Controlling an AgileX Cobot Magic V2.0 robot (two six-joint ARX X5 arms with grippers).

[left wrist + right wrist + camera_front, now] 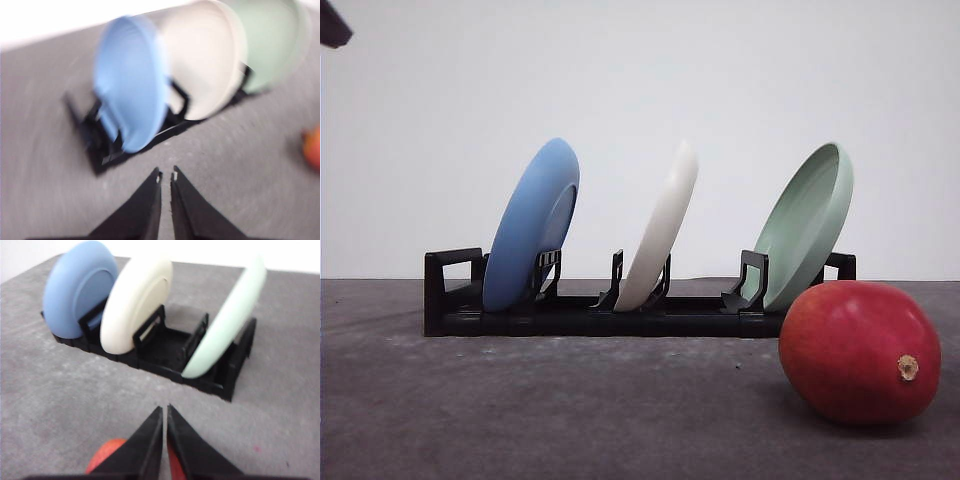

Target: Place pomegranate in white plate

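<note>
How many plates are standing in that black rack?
3. The blue plate stands at the rack's left end, the white plate in the middle, and the pale green plate at the right end, behind the pomegranate. None appears hidden.

Each pincer, left (166, 176) and right (164, 410), is formed of two matte black fingers tapered to narrow points.

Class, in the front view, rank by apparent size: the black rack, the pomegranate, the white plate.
1. black rack, widest.
2. pomegranate, though it lies nearest the camera, which inflates it.
3. white plate, seen almost edge-on, so its look understates it.
</note>
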